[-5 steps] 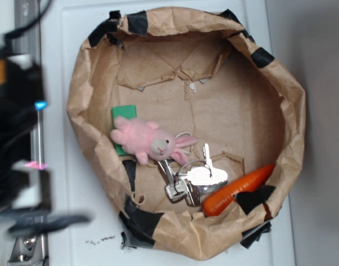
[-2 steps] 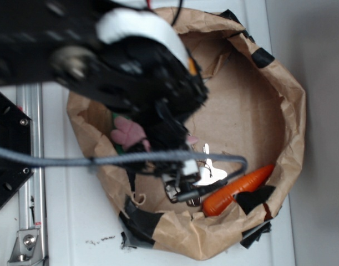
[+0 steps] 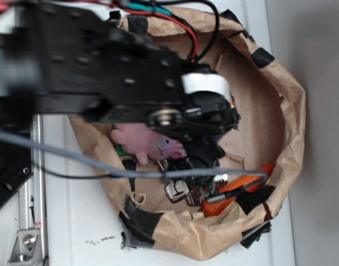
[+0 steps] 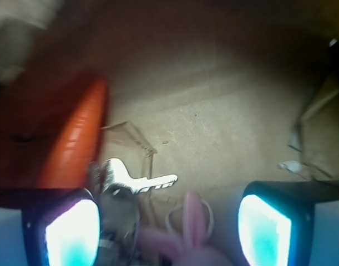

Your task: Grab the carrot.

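Arm's swung further over the paper bag [image 3: 280,138] now. Pincer [image 4: 169,221] is spread wide above the keys [image 4: 137,183]; it should probably shift left onto the carrot [image 4: 80,138].

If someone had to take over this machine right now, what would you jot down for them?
Gripper: open, holding nothing, hanging over the paper bowl.
Carrot: lying in the bowl by its wall, apart from the fingers, ahead and off to the left in the wrist view. In the exterior view only part of it shows under the arm.
Bunny and keys lie beside it; the bunny's ear sits between the fingers, so mind a wrong grab.
Done: arm is over the bowl.
Left: line up on the carrot, lower, close, lift.
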